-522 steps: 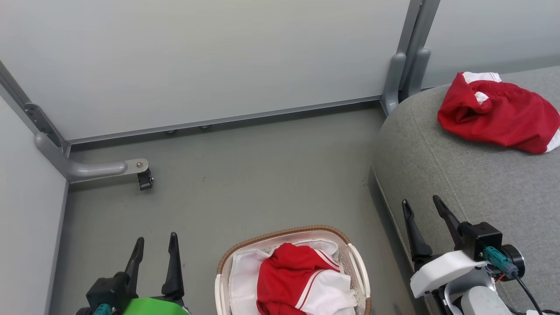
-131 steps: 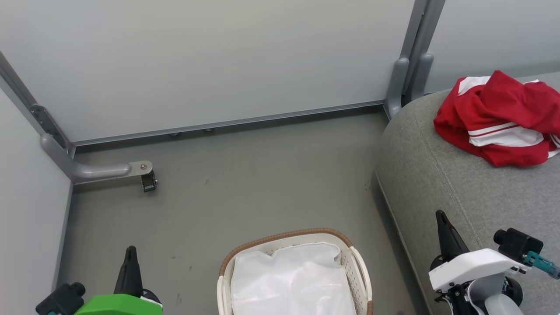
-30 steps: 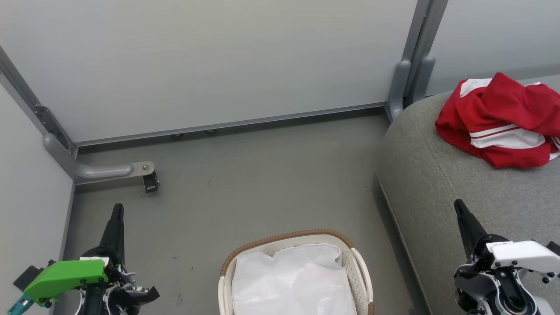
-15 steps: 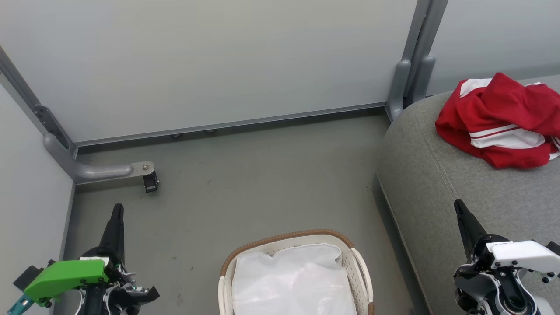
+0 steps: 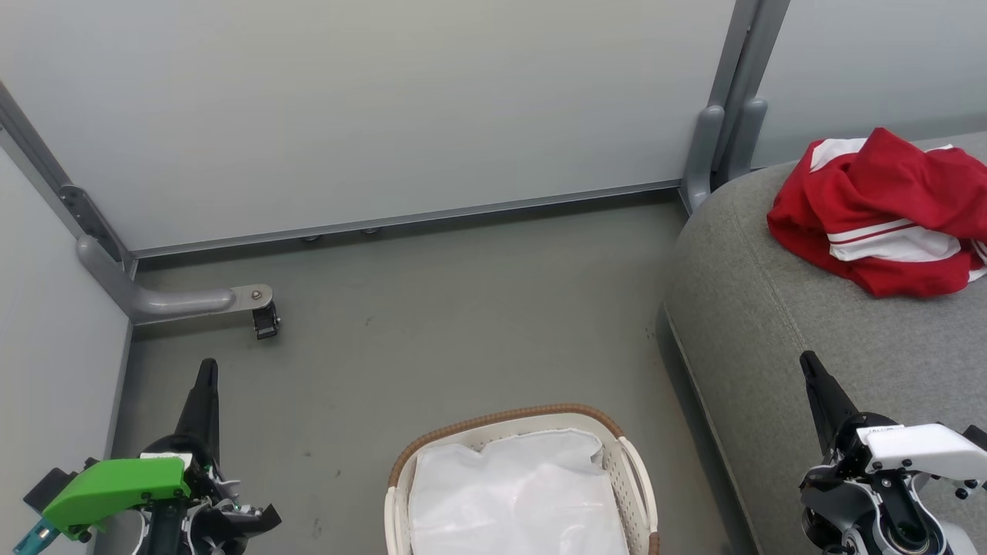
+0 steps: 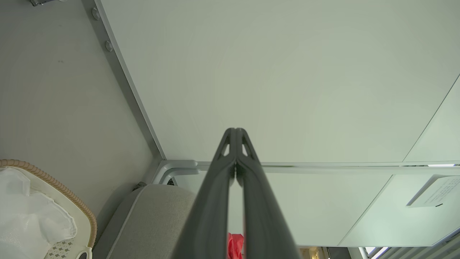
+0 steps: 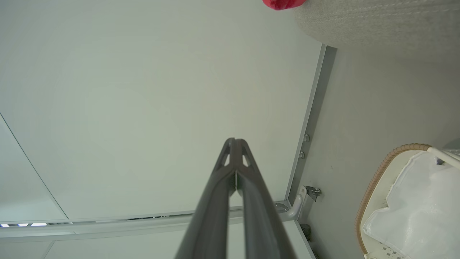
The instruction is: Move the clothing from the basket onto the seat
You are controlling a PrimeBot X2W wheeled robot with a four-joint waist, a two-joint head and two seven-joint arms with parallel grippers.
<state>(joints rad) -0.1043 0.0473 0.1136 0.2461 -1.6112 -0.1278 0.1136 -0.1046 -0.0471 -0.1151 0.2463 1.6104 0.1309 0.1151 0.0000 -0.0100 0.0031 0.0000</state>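
Note:
The red and white clothing (image 5: 879, 208) lies heaped on the grey seat (image 5: 786, 324) at the upper right. On the floor at the bottom centre stands the basket (image 5: 505, 420), holding just its white liner (image 5: 517, 493). My left gripper (image 5: 206, 368) is shut and empty at the lower left, well left of the basket. At the lower right my right gripper (image 5: 807, 361) is shut and empty over the seat's front edge. The left wrist view shows its tips (image 6: 235, 131) pressed together, with a sliver of clothing (image 6: 234, 246) and the basket (image 6: 54, 183). The right wrist view shows the same of its tips (image 7: 235, 141).
Pale partition panels (image 5: 385, 108) close off the back and left. A grey bracket foot with a caster (image 5: 254, 304) juts over the floor at the left. Upright grey posts (image 5: 725, 131) stand by the seat's corner. Open grey floor (image 5: 432, 324) lies between basket and wall.
None in the last second. Earlier, red clothing lay in the basket; now it is on the seat's pile, and both grippers, then open, are shut.

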